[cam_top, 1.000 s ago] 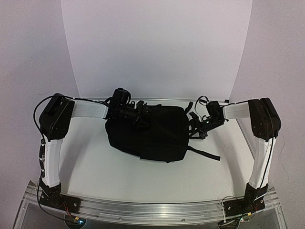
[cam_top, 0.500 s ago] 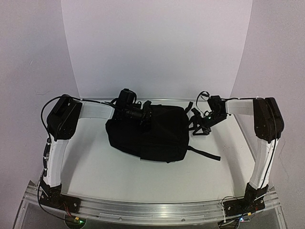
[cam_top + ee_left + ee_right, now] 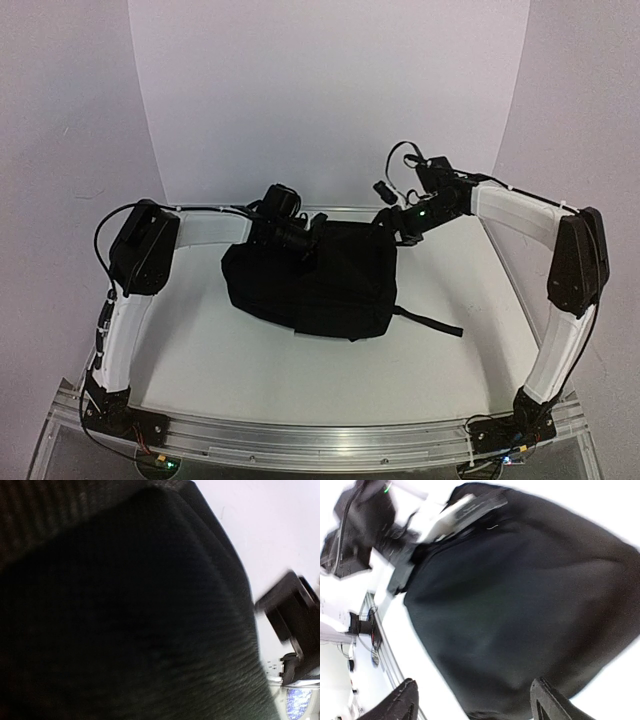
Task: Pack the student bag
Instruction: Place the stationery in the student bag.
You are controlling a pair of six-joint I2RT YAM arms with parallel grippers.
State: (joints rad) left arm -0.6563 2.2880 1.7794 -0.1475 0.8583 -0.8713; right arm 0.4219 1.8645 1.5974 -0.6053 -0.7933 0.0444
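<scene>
The student bag [image 3: 320,285], a soft black backpack, lies in the middle of the white table, one strap [image 3: 432,322] trailing to its right. My left gripper [image 3: 300,242] presses against the bag's back left top. The left wrist view is filled with the bag's black fabric [image 3: 125,605]; its fingers do not show there. My right gripper [image 3: 392,222] hovers above the bag's back right corner. In the right wrist view the right gripper [image 3: 475,705] stands open over the bag [image 3: 520,595], its fingertips [image 3: 404,700] wide apart with nothing between them.
A white curved backdrop rises behind the table [image 3: 200,350]. An aluminium rail [image 3: 320,438] carrying both arm bases runs along the near edge. The left arm [image 3: 365,520] shows at the top left of the right wrist view.
My right arm has risen and swung left, from beside the bag's straps to above its back right corner. My left gripper has slid a little rightward along the bag's top.
</scene>
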